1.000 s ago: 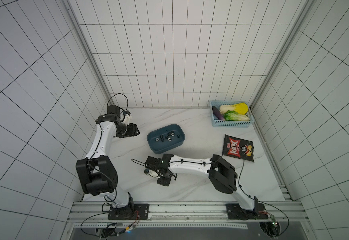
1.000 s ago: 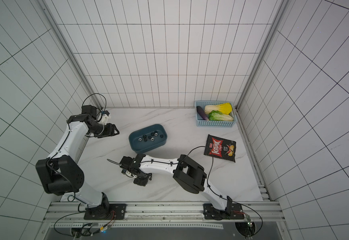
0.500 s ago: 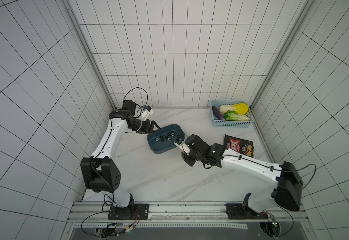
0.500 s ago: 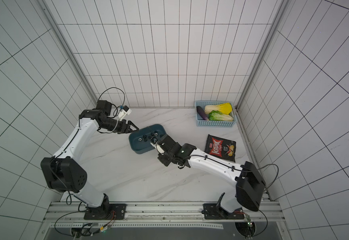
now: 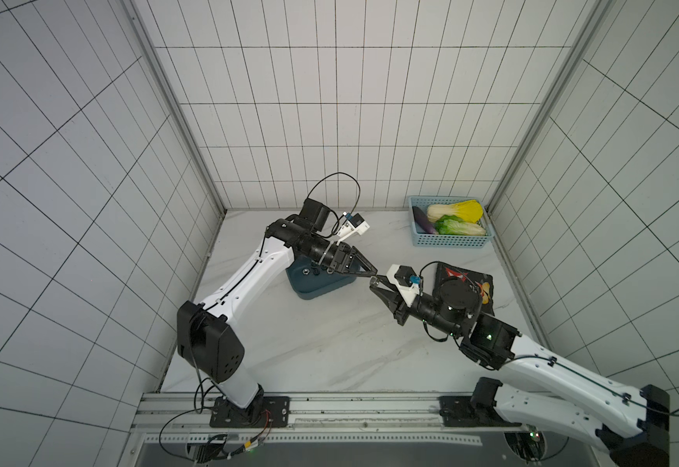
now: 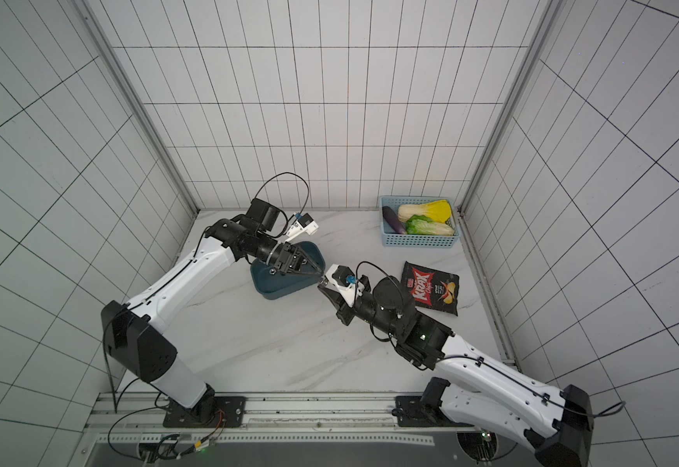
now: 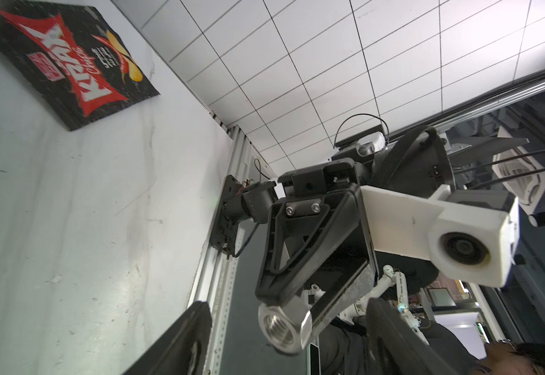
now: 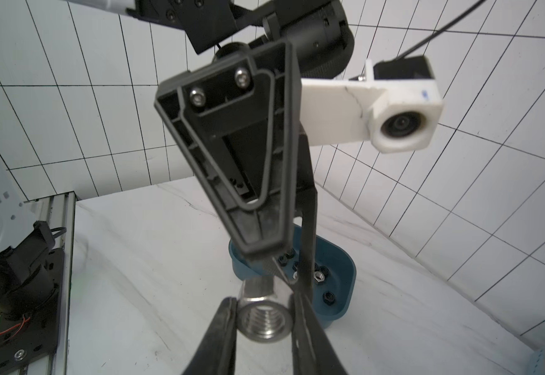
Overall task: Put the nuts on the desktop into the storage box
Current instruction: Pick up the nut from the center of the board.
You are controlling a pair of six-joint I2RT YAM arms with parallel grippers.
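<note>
A silver nut (image 8: 266,319) is clamped between the fingertips of my right gripper (image 8: 264,337), held in the air beside the storage box (image 8: 340,269). My left gripper (image 7: 287,344) reaches across the box and faces the right one tip to tip. Its jaws are open and stand wide on either side of the same nut (image 7: 284,328) without touching it. In both top views the tips of the left gripper (image 5: 373,271) and right gripper (image 5: 374,282) meet just right of the dark teal box (image 5: 317,289). Several small nuts (image 8: 319,276) lie inside the box. No nut shows on the desktop (image 5: 329,343).
A black and red chip bag (image 5: 467,281) lies on the desktop behind the right wrist. A light blue basket (image 5: 447,241) of vegetables stands at the back right corner. The metal rail (image 5: 329,418) with both arm bases runs along the front edge.
My right gripper carried the nut from the front left of the desktop to beside the box. My left arm swung from the far left across the box to meet it, its jaws widening.
</note>
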